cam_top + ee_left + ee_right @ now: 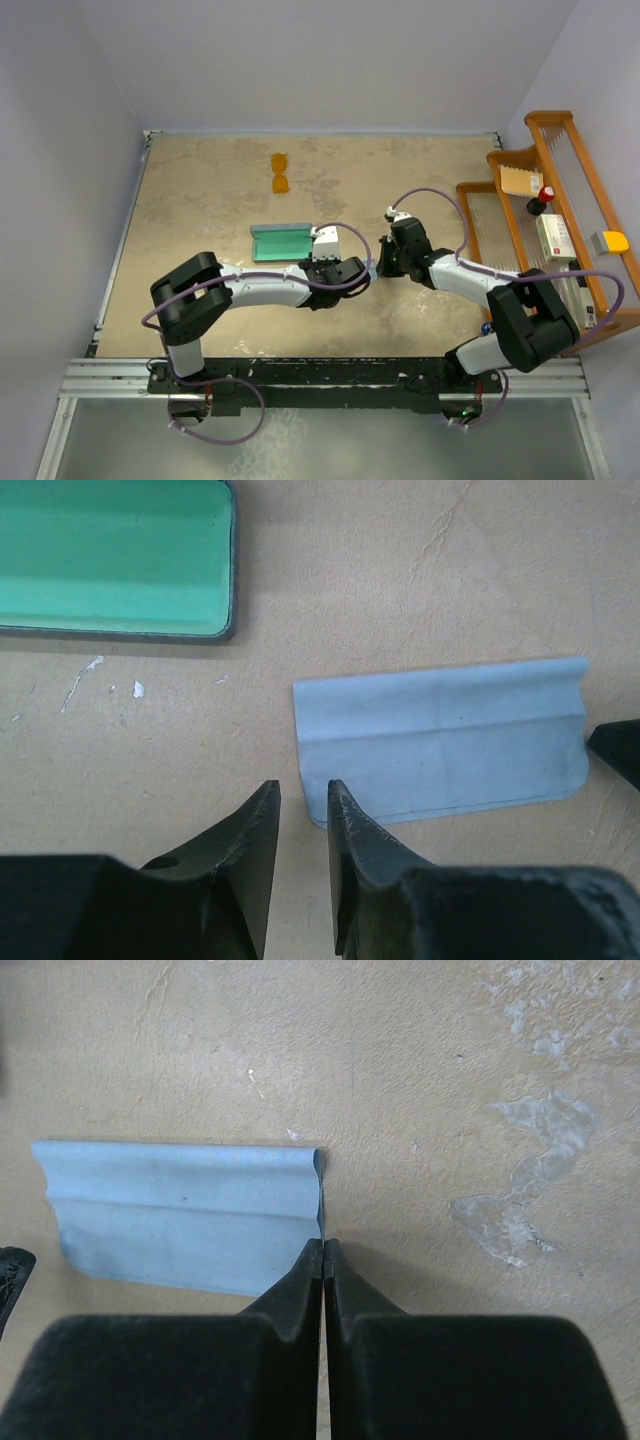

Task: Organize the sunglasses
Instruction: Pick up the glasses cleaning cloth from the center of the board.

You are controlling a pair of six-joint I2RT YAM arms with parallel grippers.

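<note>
Little looks done: the sunglasses (281,173) lie far back on the surface (200,200), well apart from the open case (281,243). Nearer, by a blue cloth (440,740), the left pincer (303,800) stands narrowly open and empty. The right pincer (323,1250) is closed at the cloth's edge.

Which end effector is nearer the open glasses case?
Left. The left end effector sits beside the case, off its right end. The right end effector is farther right, shut on the blue cloth at its far edge.
</note>
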